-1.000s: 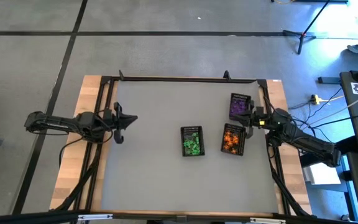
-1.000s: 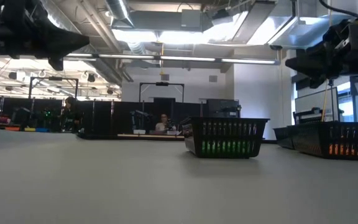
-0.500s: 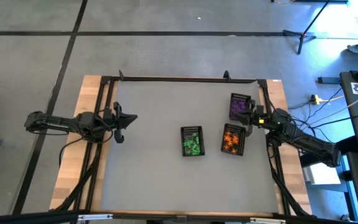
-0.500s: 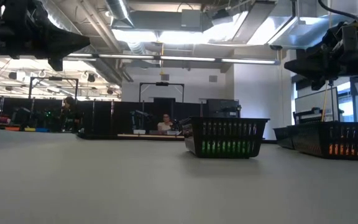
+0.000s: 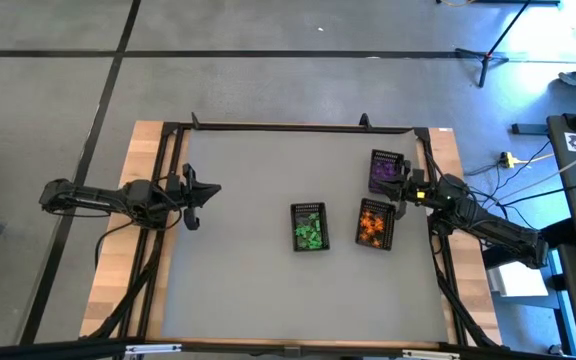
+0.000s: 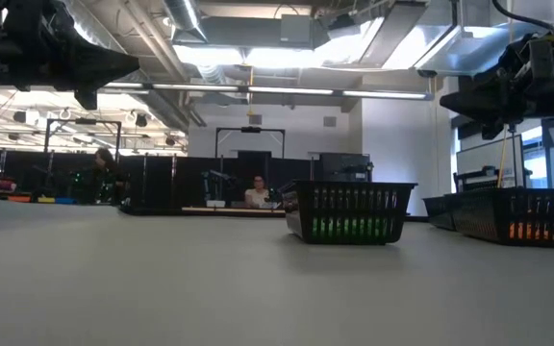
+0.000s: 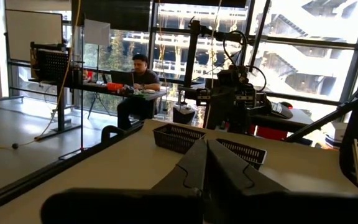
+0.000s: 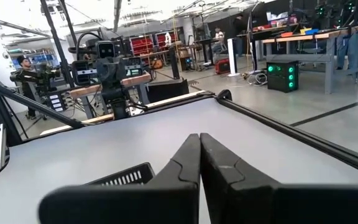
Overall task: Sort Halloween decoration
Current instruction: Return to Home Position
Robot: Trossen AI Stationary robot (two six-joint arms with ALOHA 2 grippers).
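Left gripper (image 5: 208,191): raised well above the left side of the table (image 5: 248,290), fingers pressed together, nothing held.
Green trinkets (image 5: 310,234): heaped in the middle basket (image 5: 309,206), near the table's centre.
Orange trinkets (image 5: 372,226): inside the right basket (image 5: 391,228), just beside the middle basket.
Purple trinkets (image 5: 381,176): inside the far basket (image 5: 386,155), beyond the right basket and apart from it.
Right gripper (image 5: 400,186): raised by the gap between far basket and right basket, near the table's right edge, fingers closed flat against each other, empty.
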